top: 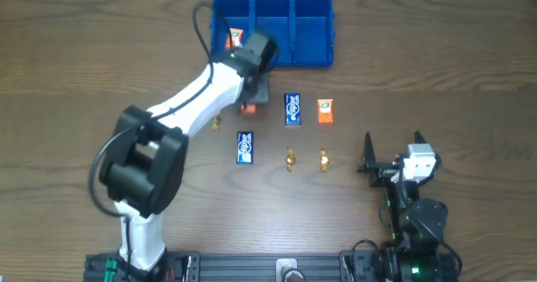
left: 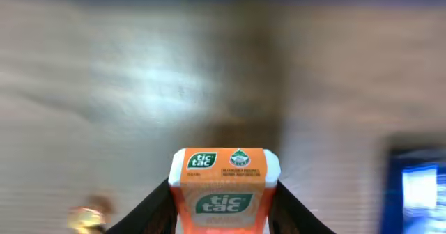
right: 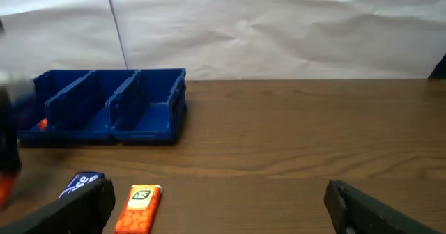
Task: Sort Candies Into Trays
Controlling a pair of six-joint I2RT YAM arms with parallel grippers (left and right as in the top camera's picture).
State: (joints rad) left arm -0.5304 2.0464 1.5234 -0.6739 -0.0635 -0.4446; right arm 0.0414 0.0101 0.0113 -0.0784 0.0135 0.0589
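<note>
My left gripper (top: pixel 249 104) is shut on an orange mint box (left: pixel 224 189), held just in front of the blue three-compartment tray (top: pixel 312 60). Another orange box (top: pixel 236 39) lies in the tray's left compartment. On the table lie a third orange box (top: pixel 325 112), two blue packs (top: pixel 292 108) (top: pixel 245 148) and three gold-wrapped candies (top: pixel 290 158) (top: pixel 324 159) (top: pixel 216 124). My right gripper (top: pixel 393 152) stands open near the right arm's base, nothing between its fingers; from its wrist I see the tray (right: pixel 111 105), the orange box (right: pixel 139 206) and a blue pack (right: pixel 80 185).
The wooden table is bare to the right of the candies and around the tray. A white backdrop (right: pixel 279 32) stands behind the table's far edge. The left arm (top: pixel 189 101) crosses the table's left half diagonally.
</note>
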